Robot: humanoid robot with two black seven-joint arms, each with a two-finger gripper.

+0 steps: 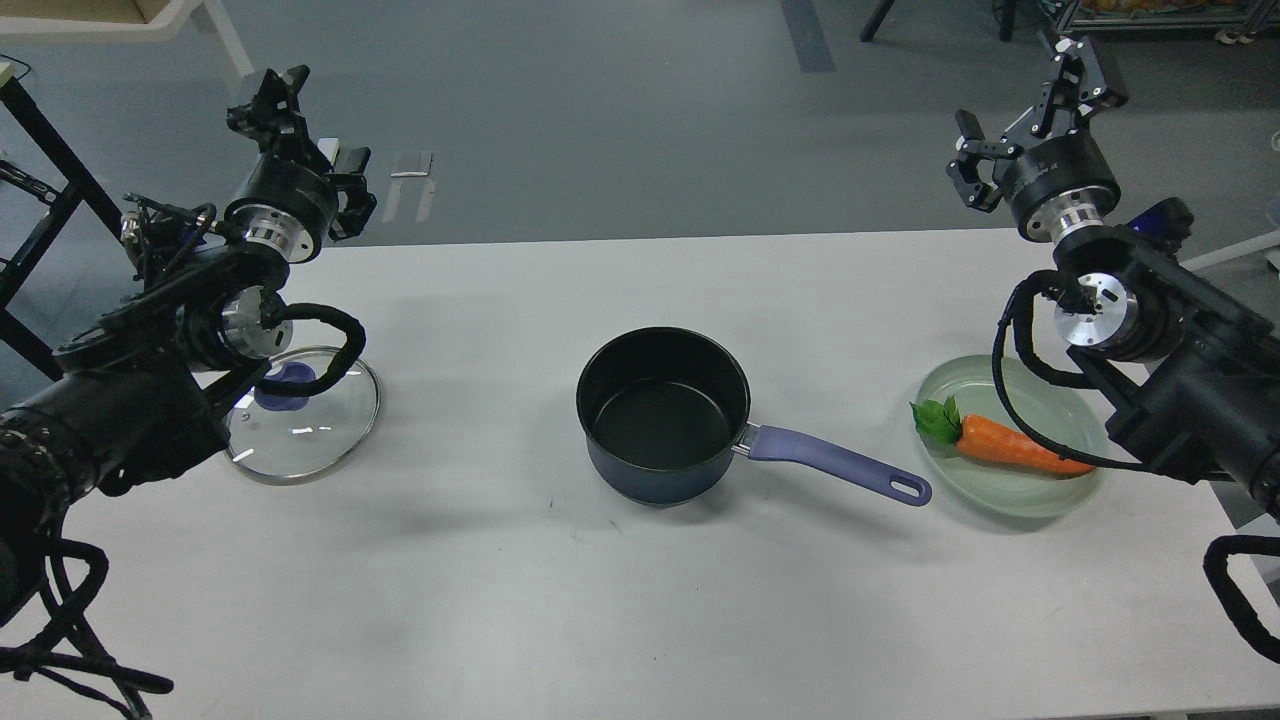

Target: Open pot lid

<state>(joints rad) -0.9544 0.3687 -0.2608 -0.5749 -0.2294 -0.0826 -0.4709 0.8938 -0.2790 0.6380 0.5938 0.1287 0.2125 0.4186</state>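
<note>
The dark navy pot (662,415) stands uncovered in the middle of the white table, its black inside showing and its periwinkle handle (840,468) pointing right. The glass lid (315,425) lies flat on the table at the left, apart from the pot. My left arm hides part of the lid and part of its blue knob (285,388). My left gripper (305,125) is raised above the table's back left edge, open and empty. My right gripper (1025,110) is raised at the back right, open and empty.
A pale green glass dish (1000,495) holding a carrot (1020,447) sits at the right, just beyond the handle's end and under my right arm. A white table leg (235,50) stands on the floor at the back left.
</note>
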